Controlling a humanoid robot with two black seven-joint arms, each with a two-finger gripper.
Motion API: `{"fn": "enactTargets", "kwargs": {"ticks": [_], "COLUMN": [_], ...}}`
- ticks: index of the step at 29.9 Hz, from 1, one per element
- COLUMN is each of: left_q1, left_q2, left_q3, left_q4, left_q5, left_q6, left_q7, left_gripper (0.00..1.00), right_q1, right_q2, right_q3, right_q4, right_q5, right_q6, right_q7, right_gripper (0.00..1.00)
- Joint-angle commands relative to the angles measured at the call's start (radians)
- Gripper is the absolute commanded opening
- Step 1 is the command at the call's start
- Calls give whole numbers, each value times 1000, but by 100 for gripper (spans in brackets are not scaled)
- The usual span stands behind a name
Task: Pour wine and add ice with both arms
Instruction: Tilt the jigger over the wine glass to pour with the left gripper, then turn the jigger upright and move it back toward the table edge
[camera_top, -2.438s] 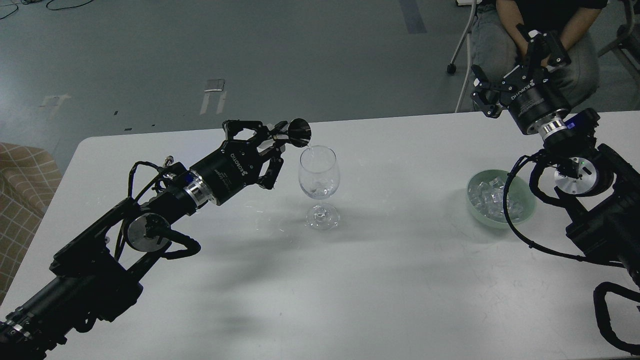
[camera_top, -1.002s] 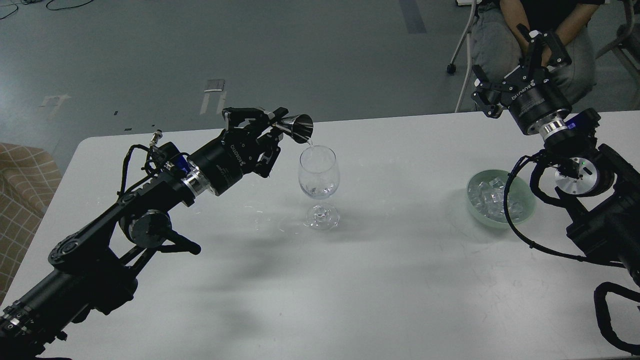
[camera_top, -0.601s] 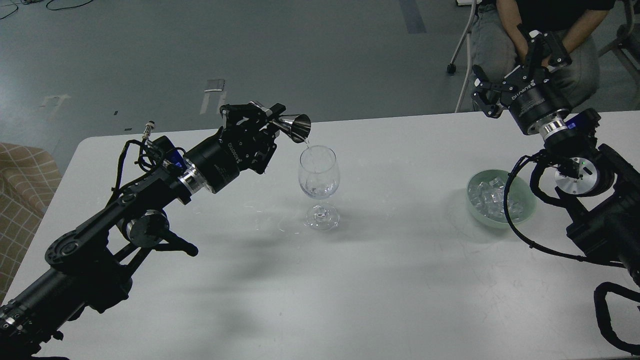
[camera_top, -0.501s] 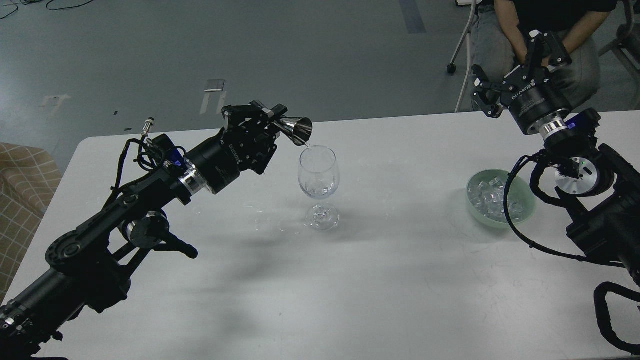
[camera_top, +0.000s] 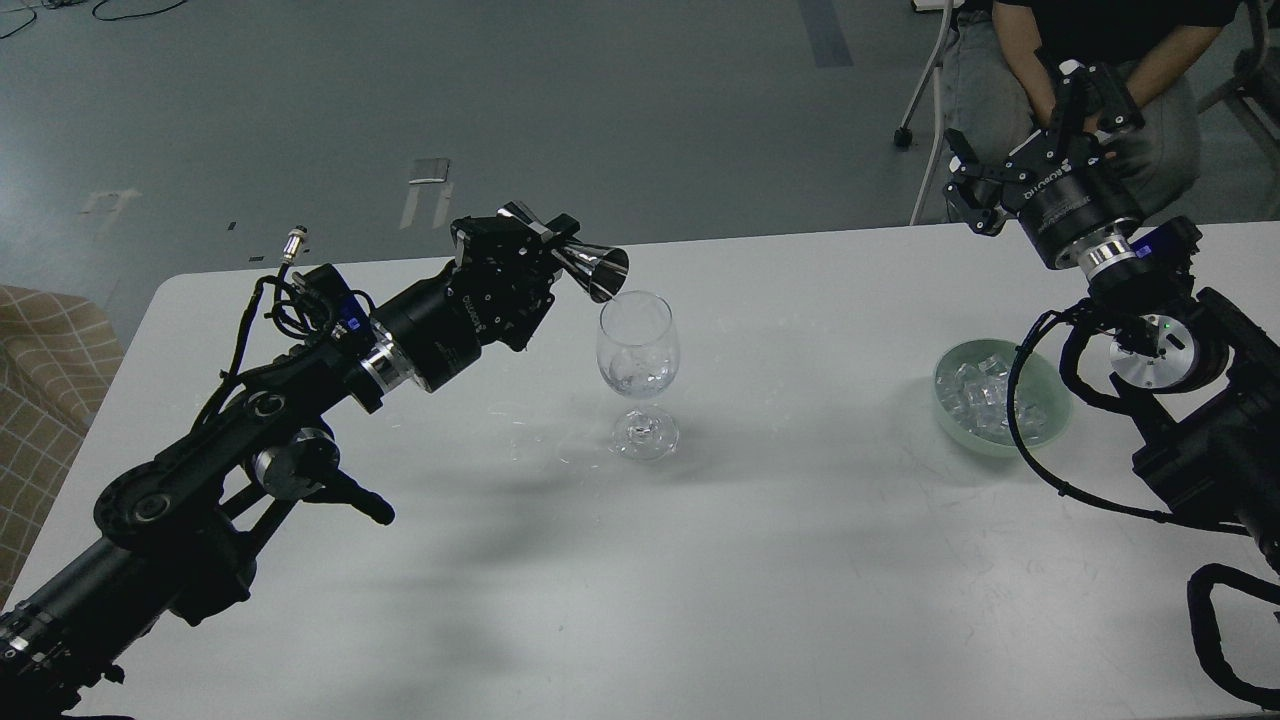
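Near edge of the tabletop (camera_top: 700, 600): bare, only arm shadows.

Mid-ground, left: left arm (camera_top: 230, 450) reaches in from the lower left. Left hand (camera_top: 535, 255) is closed on the waist of a steel jigger (camera_top: 590, 270). Jigger's long axis slants clearly down to the right, mouth tipped toward the glass (camera_top: 638, 345), lip just above and to the left of the glass rim. No stream visible from the jigger. Wine (camera_top: 637, 382): a small clear pool low in the bowl of the glass, barely readable. Glass stands upright near the tabletop centre.

Mid-ground, right: green bowl (camera_top: 945, 415) with ice (camera_top: 985, 400) heaped inside, well apart from the glass, partly crossed by a cable of the right arm (camera_top: 1200, 420).

Far right: right hand (camera_top: 1030, 120) is raised above and beyond the bowl, fingers spread wide, holding nothing, pointing up and away from the tabletop.

Judgement: pour looks about finished; ice step not yet begun. The relation that matters next: ice lies below and nearer than the right hand, so that hand has to tip over and come down toward me into the bowl. Right arm is much the nearer to the ice; left arm is occupied at the glass. Glass lies to the left of the bowl across open tabletop.

Far: seated person (camera_top: 1100, 30) behind the right hand, beyond the tabletop edge.
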Motion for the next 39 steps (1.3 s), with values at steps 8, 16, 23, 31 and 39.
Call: {"fn": "enactTargets", "kwargs": {"ticks": [8, 16, 23, 31, 39], "left_q1": [0, 0, 11, 57, 139], "left_q2": [-3, 1, 9, 38, 92], "left_q3": [0, -1, -29, -60, -61], "left_q4": [-29, -35, -35, -38, -121], "left_q5": [89, 81, -150, -391, -672], "left_q6": [39, 38, 28, 38, 67], "left_q7": [-12, -6, 103, 193, 265], "left_gripper": [0, 0, 0, 0, 0], "right_q1": [0, 0, 0, -6, -9], "right_q2": [-1, 0, -3, -1, -1], "right_q3": [0, -1, -1, -1, -3], "right_q4": [0, 0, 0, 0, 0], "right_q5": [0, 0, 1, 2, 0], "right_q6": [0, 0, 0, 0, 0], "right_q7": [-1, 1, -1, -1, -2], "right_gripper": [100, 100, 100, 100, 100]}}
